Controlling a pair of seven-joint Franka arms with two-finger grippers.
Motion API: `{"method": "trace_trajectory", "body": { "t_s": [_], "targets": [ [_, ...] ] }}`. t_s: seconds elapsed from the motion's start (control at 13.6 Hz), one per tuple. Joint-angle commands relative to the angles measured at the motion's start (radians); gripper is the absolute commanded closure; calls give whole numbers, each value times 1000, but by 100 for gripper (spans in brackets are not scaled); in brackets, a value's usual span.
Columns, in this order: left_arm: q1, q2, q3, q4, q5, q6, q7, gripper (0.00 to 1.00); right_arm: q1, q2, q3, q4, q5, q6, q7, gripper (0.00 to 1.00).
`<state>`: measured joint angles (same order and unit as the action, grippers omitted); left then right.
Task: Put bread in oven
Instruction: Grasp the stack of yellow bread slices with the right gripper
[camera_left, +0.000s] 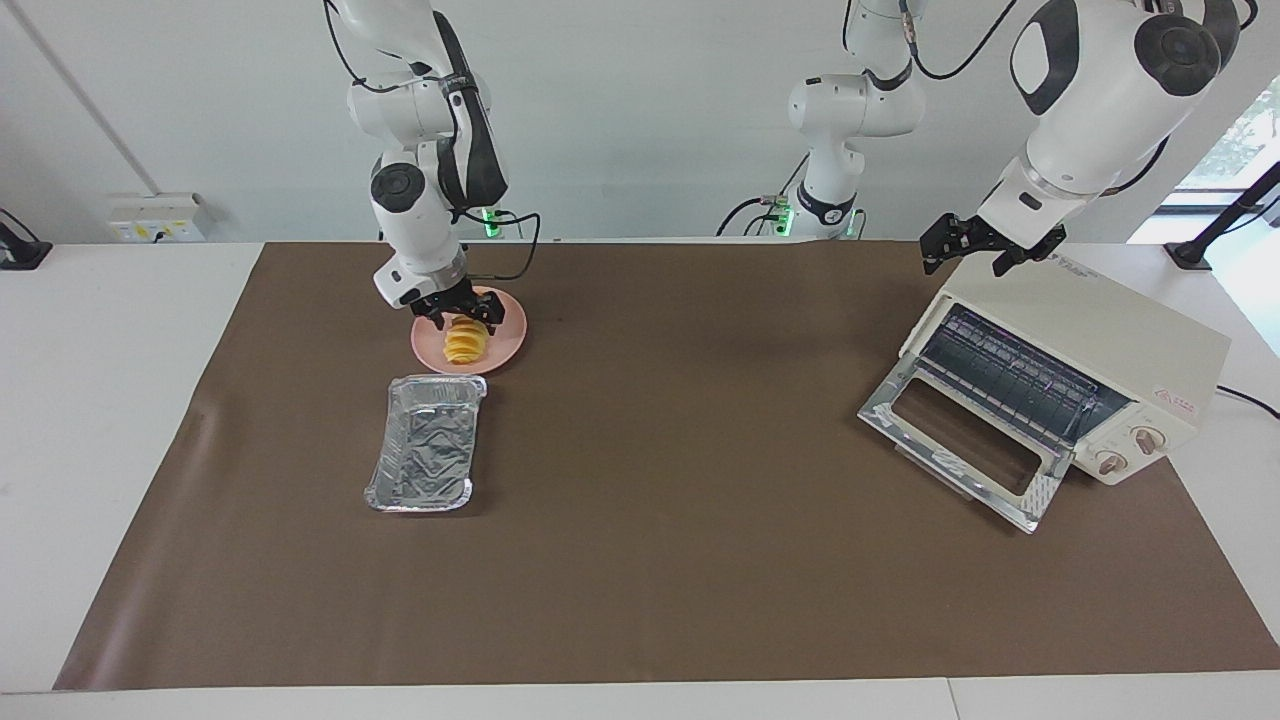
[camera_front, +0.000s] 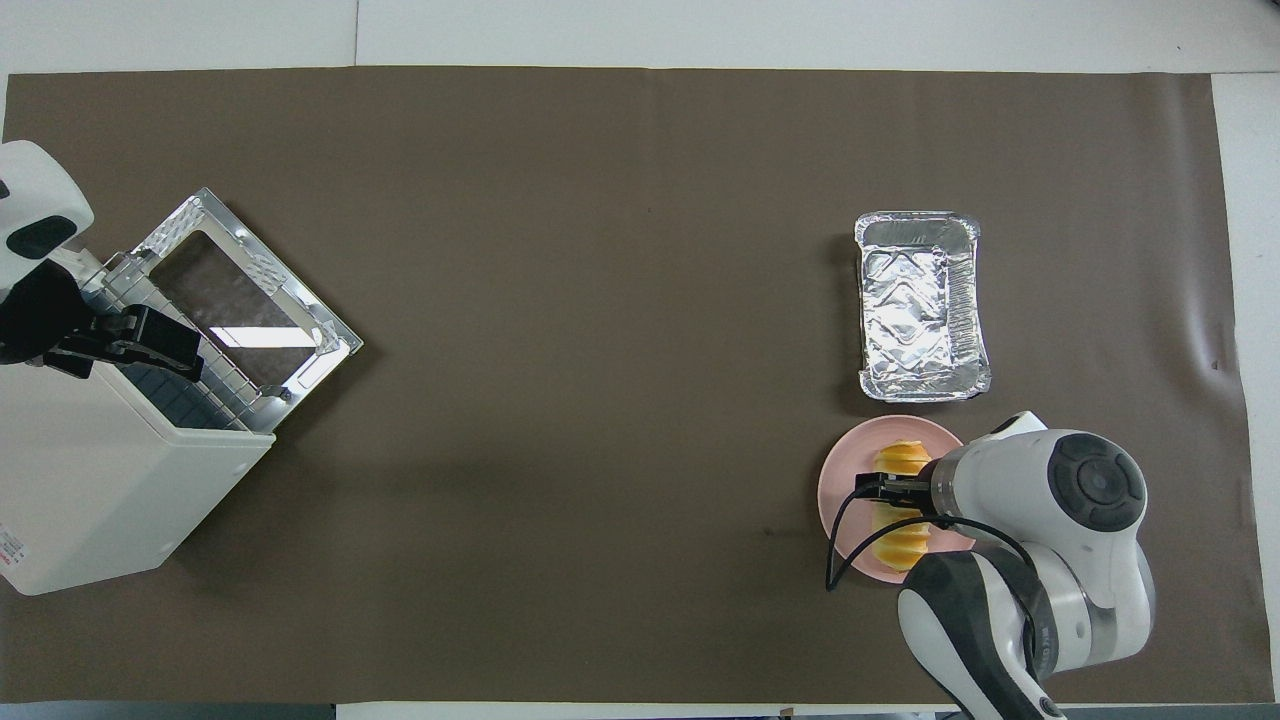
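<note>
The bread, a ridged golden loaf, lies on a round pink plate toward the right arm's end of the table. My right gripper is low over the loaf near its middle, open, with a finger on each side of it. From overhead the bread shows on both sides of the right gripper. The cream oven stands at the left arm's end, its glass door dropped open. My left gripper waits open over the oven's top edge.
A crinkled silver foil tray lies beside the plate, farther from the robots. A brown mat covers the table. In the overhead view the oven, its door and the left gripper sit at one end.
</note>
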<state>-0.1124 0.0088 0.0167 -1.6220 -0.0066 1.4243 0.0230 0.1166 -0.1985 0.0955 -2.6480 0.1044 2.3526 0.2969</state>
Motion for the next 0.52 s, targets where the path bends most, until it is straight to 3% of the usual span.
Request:
{"method": "trace_trajectory", "body": {
  "t_s": [0.0, 0.07, 0.15, 0.29, 0.44],
  "targets": [
    [4, -16, -1, -15, 5, 15, 8, 0, 33, -38, 3, -36, 20, 7, 16, 0],
    [4, -16, -1, -15, 5, 15, 8, 0, 41, -38, 3, -39, 24, 5, 25, 2],
    [5, -16, -1, -15, 5, 15, 8, 0, 55, -36, 1, -41, 35, 4, 39, 10],
    [5, -16, -1, -15, 5, 15, 8, 0, 70, -35, 3, -40, 38, 4, 63, 36],
    [5, -16, -1, -15, 5, 15, 8, 0, 74, -35, 3, -36, 38, 5, 62, 80]
  ]
}}
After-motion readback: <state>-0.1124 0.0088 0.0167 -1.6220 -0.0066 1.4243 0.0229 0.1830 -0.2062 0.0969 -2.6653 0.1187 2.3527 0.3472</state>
